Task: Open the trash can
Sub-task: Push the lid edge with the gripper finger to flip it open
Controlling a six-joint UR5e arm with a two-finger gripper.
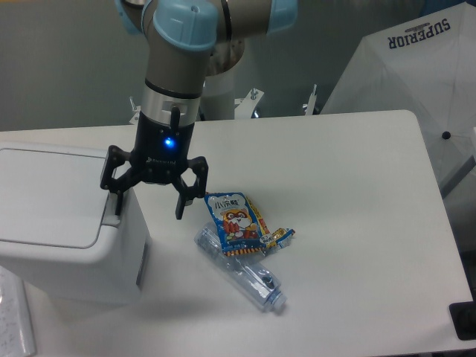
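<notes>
The trash can [67,253] is a large white boxy bin at the left of the table, its flat lid [48,195] down. A grey push tab [111,220] sits at its right edge. My gripper [149,206] hangs over the bin's right edge, open and empty. Its left finger [116,199] is right at the grey tab; whether it touches is unclear. Its right finger [181,207] hangs over the table beside the bin.
A clear plastic bottle [242,271] lies on the table right of the bin, with a blue snack packet [236,222] on it. A white umbrella [416,74] stands behind the table's right end. A dark object [465,320] sits at the lower right.
</notes>
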